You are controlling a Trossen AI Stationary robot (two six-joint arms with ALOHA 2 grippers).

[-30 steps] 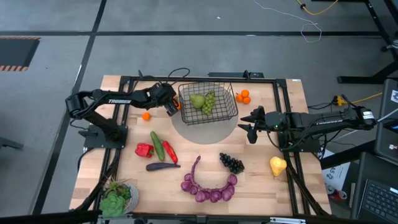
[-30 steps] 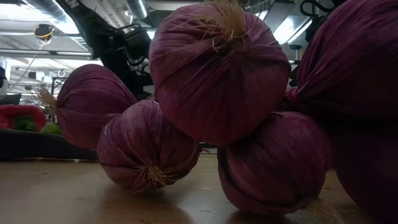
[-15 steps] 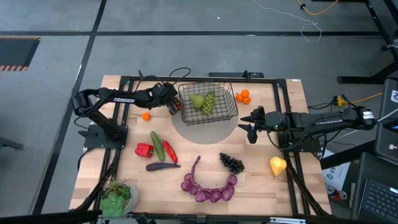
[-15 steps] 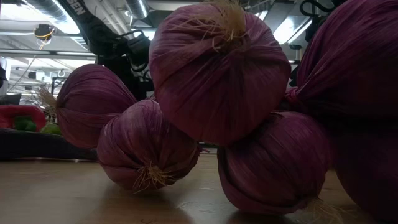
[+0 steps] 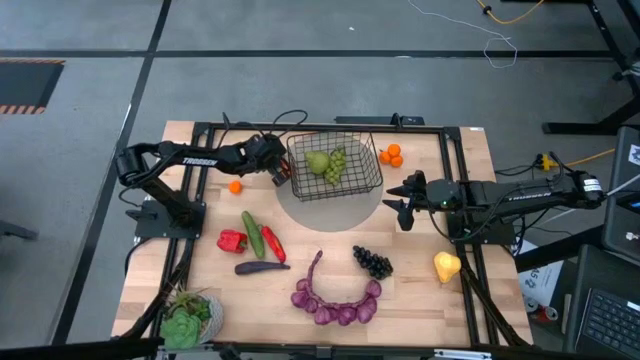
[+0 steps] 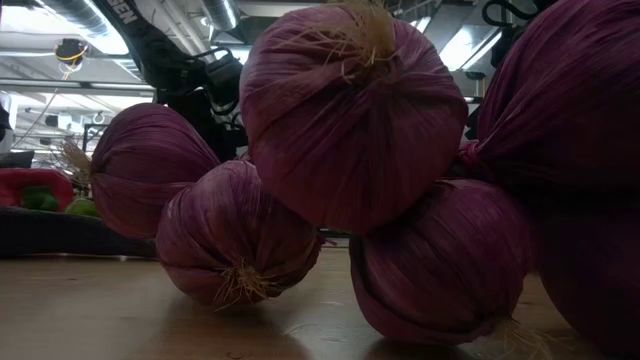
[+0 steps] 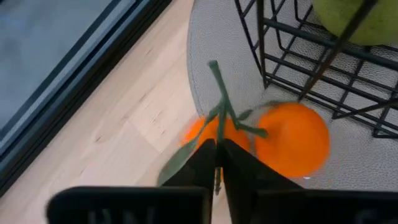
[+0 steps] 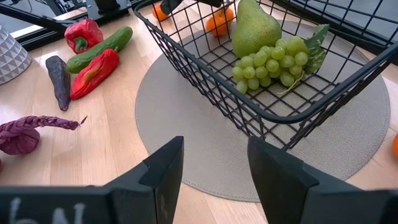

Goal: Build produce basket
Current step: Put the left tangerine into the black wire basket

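The left gripper (image 7: 217,163) pinches the green stem of an orange pair (image 7: 291,139), stem pointing away from the fingers, just beside the wire basket (image 5: 334,165). The right gripper (image 8: 214,163), fingers spread, waits near the basket's other side.

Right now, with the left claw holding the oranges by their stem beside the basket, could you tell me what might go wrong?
1. The left claw pinches only the thin green stem of the oranges, so they could swing or slip loose.
2. They rest close against the basket wall, outside it; lifting too low may catch the wire rim.
3. Dropped inside, they may knock the green pear and green grapes.
The right claw waits open beside the basket.
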